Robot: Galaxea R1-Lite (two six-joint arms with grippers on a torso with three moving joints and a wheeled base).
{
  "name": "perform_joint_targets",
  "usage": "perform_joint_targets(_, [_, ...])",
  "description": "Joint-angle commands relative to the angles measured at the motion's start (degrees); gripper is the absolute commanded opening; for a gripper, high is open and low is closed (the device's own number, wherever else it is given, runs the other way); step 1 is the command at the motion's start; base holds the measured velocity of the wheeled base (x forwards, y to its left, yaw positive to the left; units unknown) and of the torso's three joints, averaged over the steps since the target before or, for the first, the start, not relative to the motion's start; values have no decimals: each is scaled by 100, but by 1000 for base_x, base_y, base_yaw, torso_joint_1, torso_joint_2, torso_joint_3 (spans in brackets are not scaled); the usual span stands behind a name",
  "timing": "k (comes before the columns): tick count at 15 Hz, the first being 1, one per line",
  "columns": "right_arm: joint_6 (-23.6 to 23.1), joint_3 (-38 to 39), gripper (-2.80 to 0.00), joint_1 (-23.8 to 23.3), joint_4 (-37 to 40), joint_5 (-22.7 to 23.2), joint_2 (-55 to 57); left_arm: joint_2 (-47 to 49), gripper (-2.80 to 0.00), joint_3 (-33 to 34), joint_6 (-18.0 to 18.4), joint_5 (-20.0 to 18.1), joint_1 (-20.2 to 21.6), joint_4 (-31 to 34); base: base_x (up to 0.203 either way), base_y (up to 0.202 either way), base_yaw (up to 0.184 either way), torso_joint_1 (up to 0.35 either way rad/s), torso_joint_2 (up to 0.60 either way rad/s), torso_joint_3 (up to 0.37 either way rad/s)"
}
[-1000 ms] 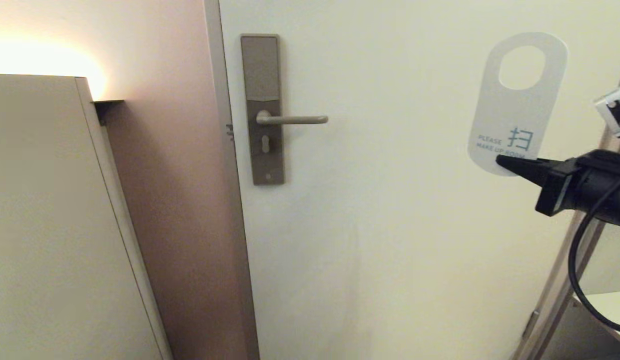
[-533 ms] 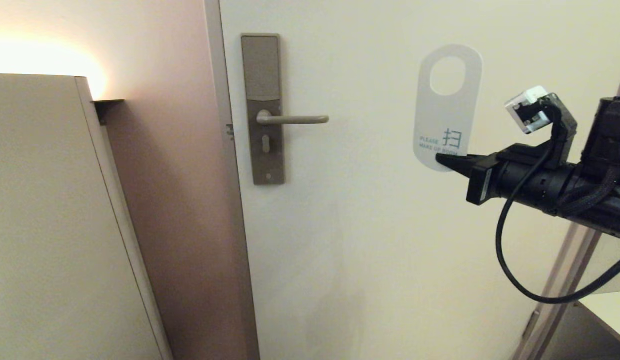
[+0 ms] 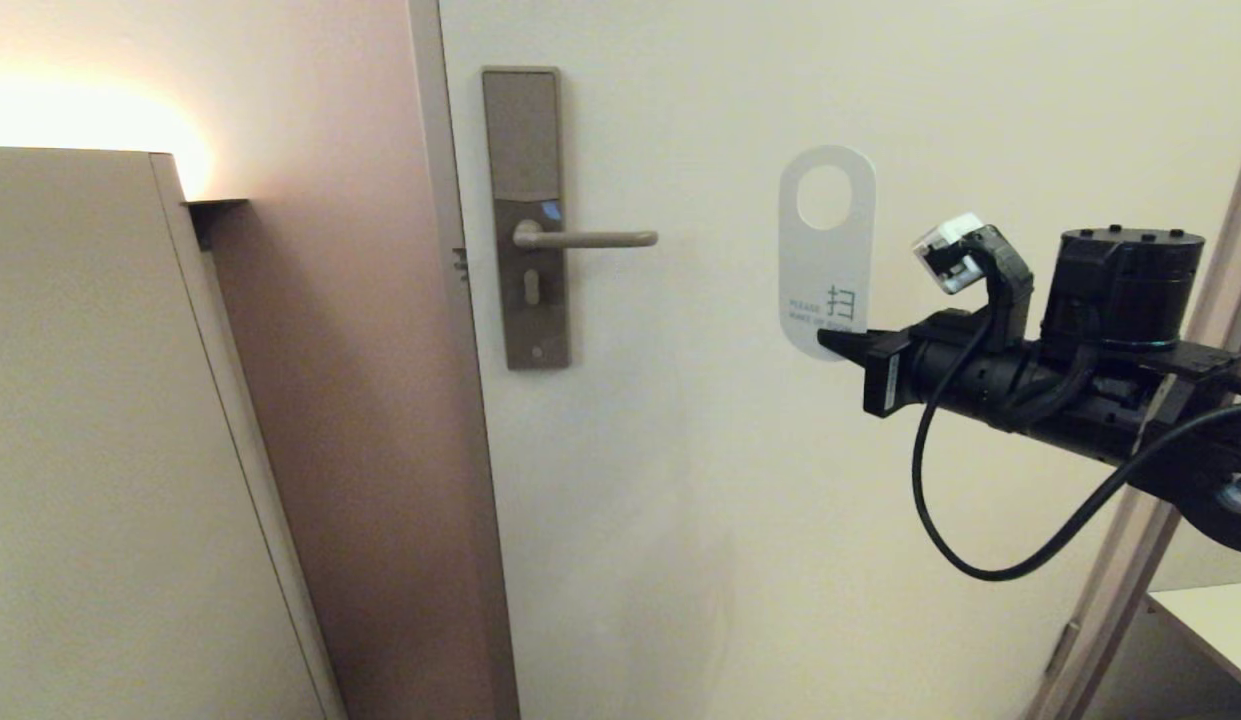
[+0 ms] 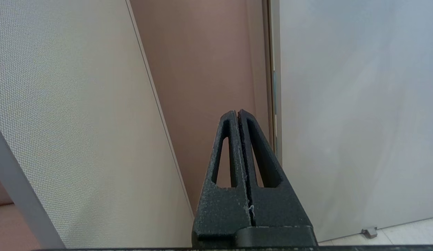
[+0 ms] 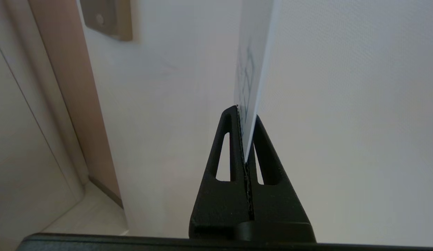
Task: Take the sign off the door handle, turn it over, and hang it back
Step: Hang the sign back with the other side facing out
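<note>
The sign (image 3: 826,255), its white face with grey-blue lettering toward me, stands upright in the air in front of the door, hole at the top. My right gripper (image 3: 830,343) is shut on its bottom edge, reaching in from the right. The wrist view shows the sign (image 5: 254,66) edge-on, pinched between the black fingers of the right gripper (image 5: 245,113). The door handle (image 3: 585,239) juts level from its bronze-grey lock plate (image 3: 523,130), bare, a short way left of the sign. My left gripper (image 4: 237,113) is shut and empty, out of the head view.
A beige cabinet (image 3: 100,430) fills the left side, with a brown wall strip and the door frame (image 3: 450,350) between it and the pale door (image 3: 740,520). A slanted frame edge (image 3: 1140,560) and a pale surface (image 3: 1215,620) lie at the lower right.
My right arm has carried the sign leftward and farther toward the door, closer to the handle. More of the arm now shows. The left gripper has not moved.
</note>
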Motion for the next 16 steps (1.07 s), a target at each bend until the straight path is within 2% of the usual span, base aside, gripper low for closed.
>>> perform_joint_targets(1, [-20, -274, -280, 90, -24, 4, 349, -2, -280, 0, 3, 4, 0, 0, 0, 0, 0, 0, 0, 0])
perform_joint_targets(8, [-322, -754, -280, 477, -50, -26, 1027, -2, -280, 0, 3, -2, 0, 0, 0, 0, 0, 0, 0, 0])
perform_joint_targets(16, [-505, -1583, -280, 547, -177, -219, 1762, -2, -280, 0, 3, 1, 0, 0, 0, 0, 0, 0, 0, 0])
